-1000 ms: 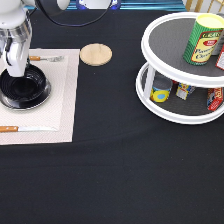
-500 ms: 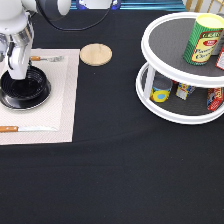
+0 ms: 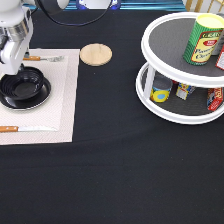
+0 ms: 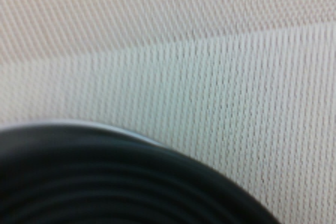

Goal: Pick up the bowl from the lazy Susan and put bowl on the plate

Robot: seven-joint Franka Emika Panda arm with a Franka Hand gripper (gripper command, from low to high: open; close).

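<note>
1. Bowl (image 3: 21, 86): glossy black, sitting on a dark round dish whose rim shows around it, on the pale placemat (image 3: 60, 100) at the exterior view's left; whether that dish is the silver plate I cannot tell. Wrist view shows the bowl's dark curved edge (image 4: 97, 185) against woven mat.
2. My gripper (image 3: 11, 69): down at the bowl's far-left rim; whether it is released or clenched I cannot tell.
3. Lazy Susan (image 3: 187, 75): at the exterior view's right, well apart from the bowl, with a green can (image 3: 202, 40) on the top tier and smaller cans below.
4. Wooden coaster (image 3: 95, 54): just beside the placemat's top right corner.
5. Fork (image 3: 45, 58) above the bowl, knife (image 3: 25, 128) below it, both on the mat.
</note>
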